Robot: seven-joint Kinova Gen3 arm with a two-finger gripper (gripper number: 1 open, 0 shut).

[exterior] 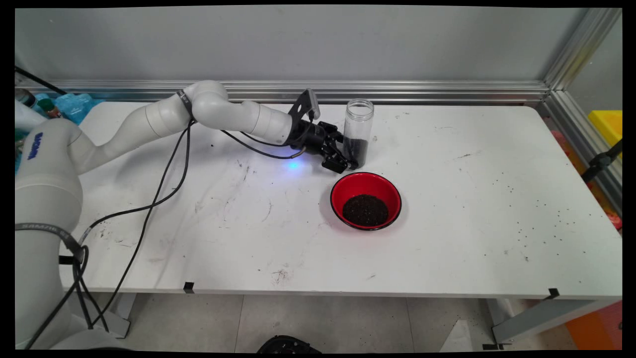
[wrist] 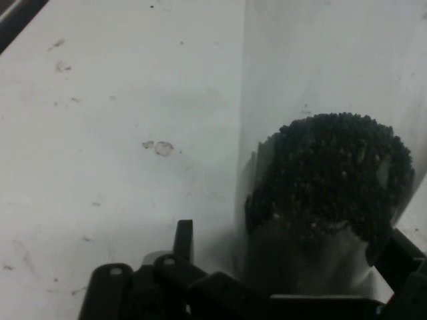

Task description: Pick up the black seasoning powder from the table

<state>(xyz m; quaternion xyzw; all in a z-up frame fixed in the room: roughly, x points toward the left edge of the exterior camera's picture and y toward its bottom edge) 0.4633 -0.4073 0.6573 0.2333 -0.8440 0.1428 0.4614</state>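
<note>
Two black fingers of the claw stand spread to either side of the clear jar of dark granules, upright on the counter just behind the red bowl, so closing squarely low down seems wise.

A red bowl of dark grains sits on the white table (dark specks scattered right).
</note>
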